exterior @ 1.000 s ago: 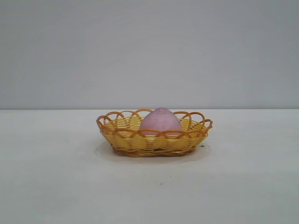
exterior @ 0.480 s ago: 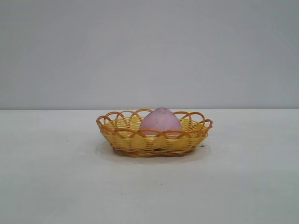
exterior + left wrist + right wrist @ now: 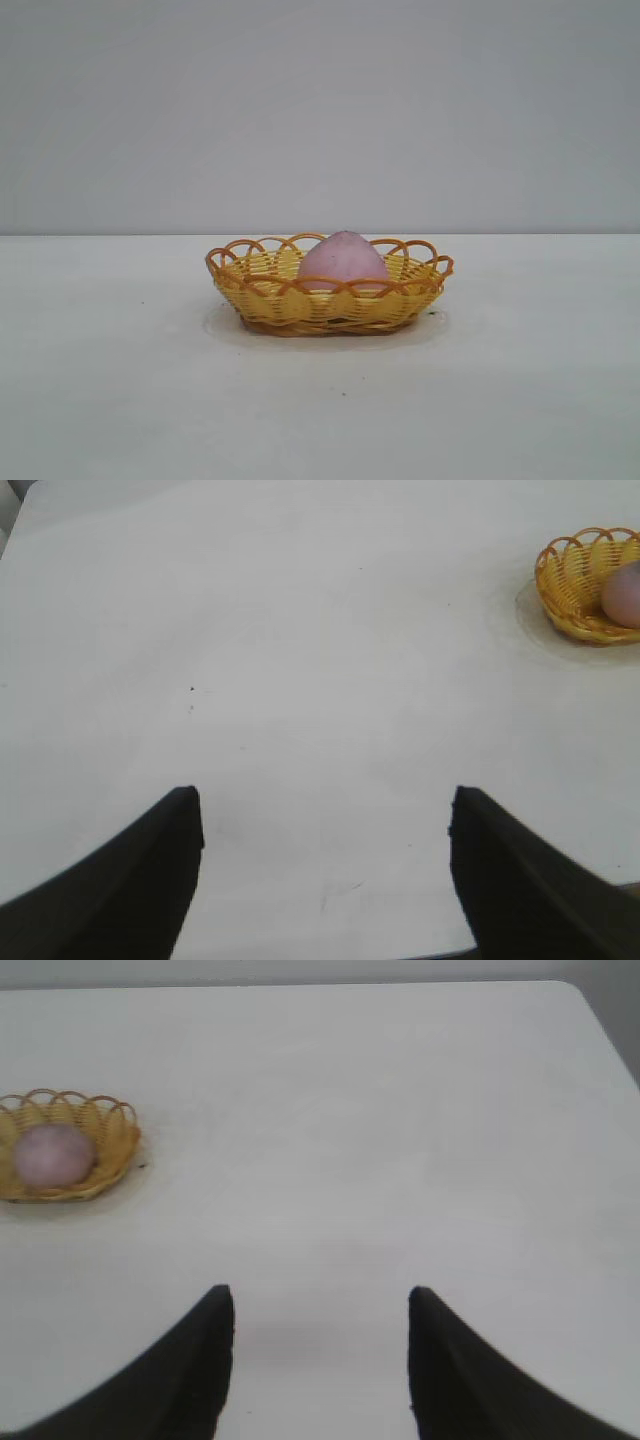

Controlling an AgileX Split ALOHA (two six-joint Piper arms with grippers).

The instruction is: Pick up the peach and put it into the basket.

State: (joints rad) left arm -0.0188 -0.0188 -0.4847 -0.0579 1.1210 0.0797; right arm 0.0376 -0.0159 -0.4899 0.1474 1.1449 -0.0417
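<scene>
The dull pink-mauve rounded peach (image 3: 343, 260) with its slightly pointed top sits inside the shallow oval yellow wicker basket (image 3: 262, 296), its crown rising above the orange-brown looped rim. It looks matte and speckled, so probably not slippery; whether it is firm or soft I cannot tell from here. Round as it is, the safest hold would be across its widest part, from above, clear of the loops. The basket seems light and likely to slide if nudged. It stands alone on the pale white surface (image 3: 110, 400). Both arms hang well back from it: the left claw (image 3: 325, 830) and the right claw (image 3: 321, 1325) each have their dark fingers apart over bare surface, holding nothing.
</scene>
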